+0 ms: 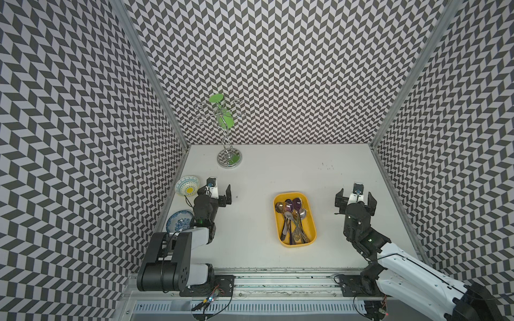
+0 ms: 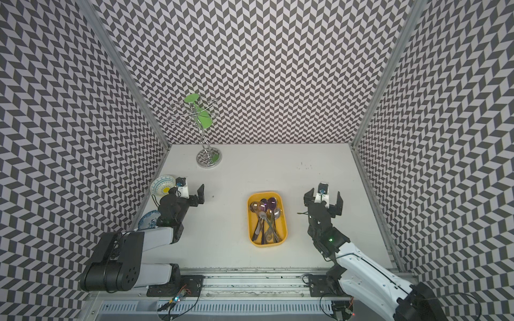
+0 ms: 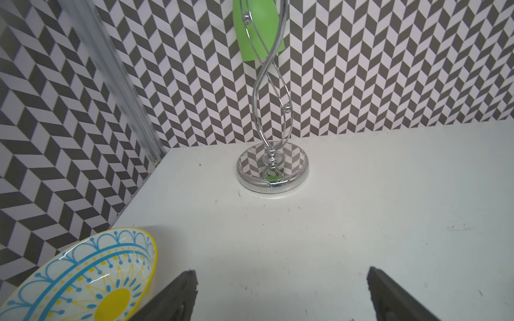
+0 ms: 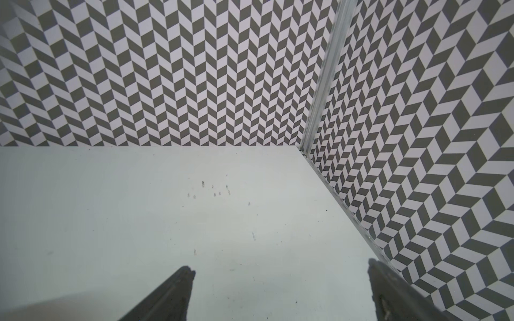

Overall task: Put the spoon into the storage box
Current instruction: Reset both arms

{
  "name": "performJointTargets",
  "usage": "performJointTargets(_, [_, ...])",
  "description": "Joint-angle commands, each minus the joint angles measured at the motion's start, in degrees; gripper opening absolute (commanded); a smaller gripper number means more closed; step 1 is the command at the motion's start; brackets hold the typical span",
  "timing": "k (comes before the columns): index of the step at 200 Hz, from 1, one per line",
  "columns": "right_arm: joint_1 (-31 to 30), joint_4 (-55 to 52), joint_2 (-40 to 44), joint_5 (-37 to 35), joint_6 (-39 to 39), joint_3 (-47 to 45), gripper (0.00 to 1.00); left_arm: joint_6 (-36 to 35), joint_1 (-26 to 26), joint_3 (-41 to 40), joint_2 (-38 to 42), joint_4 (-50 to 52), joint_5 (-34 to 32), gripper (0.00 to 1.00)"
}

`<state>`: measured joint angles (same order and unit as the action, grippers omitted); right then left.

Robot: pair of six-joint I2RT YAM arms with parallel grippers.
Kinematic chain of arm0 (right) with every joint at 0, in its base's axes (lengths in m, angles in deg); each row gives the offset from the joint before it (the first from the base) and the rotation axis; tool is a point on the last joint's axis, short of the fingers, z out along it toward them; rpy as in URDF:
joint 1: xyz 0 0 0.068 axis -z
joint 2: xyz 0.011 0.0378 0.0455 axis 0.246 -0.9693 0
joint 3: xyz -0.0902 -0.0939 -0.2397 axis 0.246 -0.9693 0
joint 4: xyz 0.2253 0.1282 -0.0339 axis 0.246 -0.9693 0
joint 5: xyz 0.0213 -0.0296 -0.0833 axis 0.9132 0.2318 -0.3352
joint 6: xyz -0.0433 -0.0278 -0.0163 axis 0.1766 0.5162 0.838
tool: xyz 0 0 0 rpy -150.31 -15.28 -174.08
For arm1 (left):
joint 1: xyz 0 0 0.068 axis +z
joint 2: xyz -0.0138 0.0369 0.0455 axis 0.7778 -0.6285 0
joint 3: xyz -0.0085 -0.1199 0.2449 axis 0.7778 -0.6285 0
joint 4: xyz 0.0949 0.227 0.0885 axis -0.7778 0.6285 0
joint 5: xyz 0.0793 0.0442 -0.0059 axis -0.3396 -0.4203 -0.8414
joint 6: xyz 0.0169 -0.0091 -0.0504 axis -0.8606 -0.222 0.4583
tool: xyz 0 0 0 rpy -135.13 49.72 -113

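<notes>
As spoons (image 1: 292, 219) already lie heaped inside storage box (image 1: 311, 225), mid-tabletop, with none seen loose: task looks done. Left gripper (image 1: 216, 192) and right gripper (image 1: 356, 193) spread wide, empty, well apart from box. Best: keep clear, don't nudge box.

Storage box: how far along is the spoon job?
Done: several spoons lie inside the storage box. In hand: nothing; left pincer and right pincer stand open and empty, either side of it. Left: no spoon shows loose on the table, so it looks finished.
</notes>
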<state>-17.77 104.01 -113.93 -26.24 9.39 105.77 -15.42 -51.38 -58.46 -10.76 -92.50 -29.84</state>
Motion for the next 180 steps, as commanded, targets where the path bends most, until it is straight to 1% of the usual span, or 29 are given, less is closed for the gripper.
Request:
performJointTargets(1, [2.32,7.46,-0.67,1.24,-2.64,-0.62,0.99,2.31,0.42,-0.39,-0.58,-6.22,-2.67,1.0])
performJointTargets(19, [3.69,9.73,-3.46,1.81,-4.04,-0.89,0.99,3.07,0.49,-1.03,-0.38,-7.62,-3.11,1.0])
performJointTargets(27, [4.12,11.14,-4.97,1.72,-4.05,-0.96,0.99,3.7,0.42,-1.98,-0.63,-9.73,-3.1,1.0])
performJointTargets(48, [5.06,16.02,-8.22,0.23,-3.81,-2.12,0.99,3.56,0.43,-6.23,-4.62,-21.74,-1.5,1.0])
performJointTargets(56, [5.58,20.29,-9.21,0.89,-3.1,-3.42,0.99,3.41,0.41,-6.99,-6.82,-25.01,-1.11,0.99])
performJointTargets(68, [6.82,23.93,-10.25,3.02,-2.26,-4.51,0.99,3.62,0.41,-7.42,-10.45,-30.45,-2.07,1.0])
performJointTargets(75, [7.64,24.72,-10.82,4.18,-2.27,-4.68,0.99,3.56,0.48,-6.33,-10.4,-27.75,-2.2,1.0])
performJointTargets(85, [8.57,26.4,-11.68,5.03,-2.17,-5.24,0.99,4.13,0.4,-3.74,-8.53,-19.67,-2.5,0.99])
performJointTargets(95, [9.38,30.31,-12.87,5.13,-2.07,-5.86,0.99,4.37,0.45,-3.06,-10.08,-21.19,-3.57,1.0])
performJointTargets(98, [9.67,31.56,-13.3,5.33,-1.98,-7.71,0.99,4.45,0.41,-2.7,-10.39,-20.89,-3.64,0.99])
performJointTargets(110, [10.98,35.44,-15.14,6.72,-1.91,-8.84,0.99,3.8,0.09,-0.67,-9.56,-15.37,-3.3,0.99])
performJointTargets(122, [12.31,38.35,-16.94,9.03,-1.08,-9.5,0.99,3.33,-0.64,-1.08,-10.37,-17.65,-4.52,0.99])
performJointTargets(133, [13.24,41.54,-18.65,9.96,-0.78,-10.4,0.99,3.37,-0.62,-0.79,-9.88,-15.93,-4.45,1.0])
performJointTargets(157, [15.7,51.98,-23.87,12.42,1.2,-12.41,0.99,3.34,-0.58,-0.87,-9.86,-16.32,-4.53,1.0])
performJointTargets(180, [16.73,58.44,-26.22,13.87,3.28,-13.22,0.99,3.33,-0.63,-0.99,-9.91,-16.67,-4.53,1.0])
